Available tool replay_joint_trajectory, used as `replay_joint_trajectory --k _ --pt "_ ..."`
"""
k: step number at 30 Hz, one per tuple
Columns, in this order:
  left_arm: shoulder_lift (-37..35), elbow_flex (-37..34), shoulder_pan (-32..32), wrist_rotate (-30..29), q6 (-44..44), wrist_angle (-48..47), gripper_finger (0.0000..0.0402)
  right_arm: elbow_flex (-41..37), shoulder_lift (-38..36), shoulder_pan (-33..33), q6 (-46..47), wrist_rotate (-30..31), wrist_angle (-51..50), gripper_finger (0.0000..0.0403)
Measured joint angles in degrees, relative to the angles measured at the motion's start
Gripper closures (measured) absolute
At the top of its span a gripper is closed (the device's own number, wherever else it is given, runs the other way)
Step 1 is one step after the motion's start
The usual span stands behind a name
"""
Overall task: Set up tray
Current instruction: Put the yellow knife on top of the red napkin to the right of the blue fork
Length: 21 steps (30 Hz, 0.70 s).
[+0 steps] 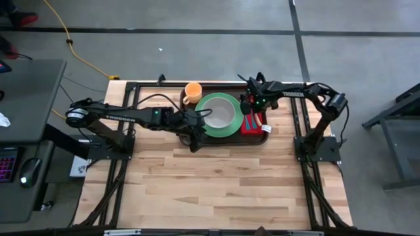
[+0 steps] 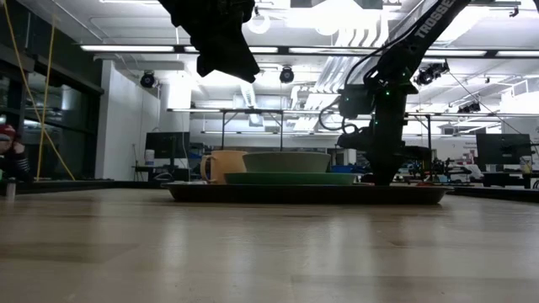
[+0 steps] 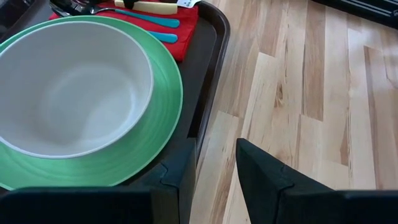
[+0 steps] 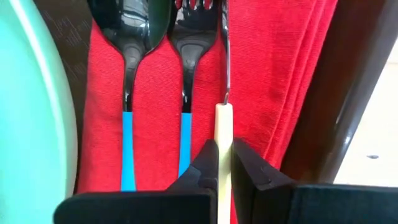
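The dark brown tray [image 1: 226,140] sits at the table's far middle. It carries an orange cup [image 1: 193,92], a green plate [image 3: 163,118] with a pale bowl [image 3: 68,93] on it, and a red napkin [image 4: 273,68]. On the napkin lie a spoon [image 4: 127,74] and a fork [image 4: 186,68], both with blue handles. Beside them is a knife [image 4: 225,62] with a cream handle. My right gripper [image 4: 224,163] points down over the napkin, shut on the knife. My left gripper [image 3: 214,165] hangs open above the tray's near rim [image 3: 208,81] and touches nothing. My right gripper pinches the knife's cream handle [image 4: 224,127] between its two fingertips, a little back from where the blade begins. The fingers come from above, pointing down. The knife lies along the napkin next to the fork; whether it rests on the cloth or hangs just above it, I cannot tell.
Bare wooden tabletop [image 1: 216,183] spreads from the tray to the near edge. A black frame [image 1: 128,118] runs along both sides of the table. A desk with a keyboard and mouse [image 1: 29,172] stands off the table's left.
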Motion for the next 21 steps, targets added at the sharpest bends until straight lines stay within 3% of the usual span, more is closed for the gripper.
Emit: replay_joint_trajectory --k 10,21 --pt "0.00 0.00 0.00 0.00 0.33 -0.02 0.0257 -0.04 0.04 -1.08 0.79 -0.07 -1.73 0.0399" --pt "0.00 0.00 0.00 -0.02 0.46 -0.06 0.0256 -0.04 0.11 -1.14 0.33 2.49 -3.36 0.0338"
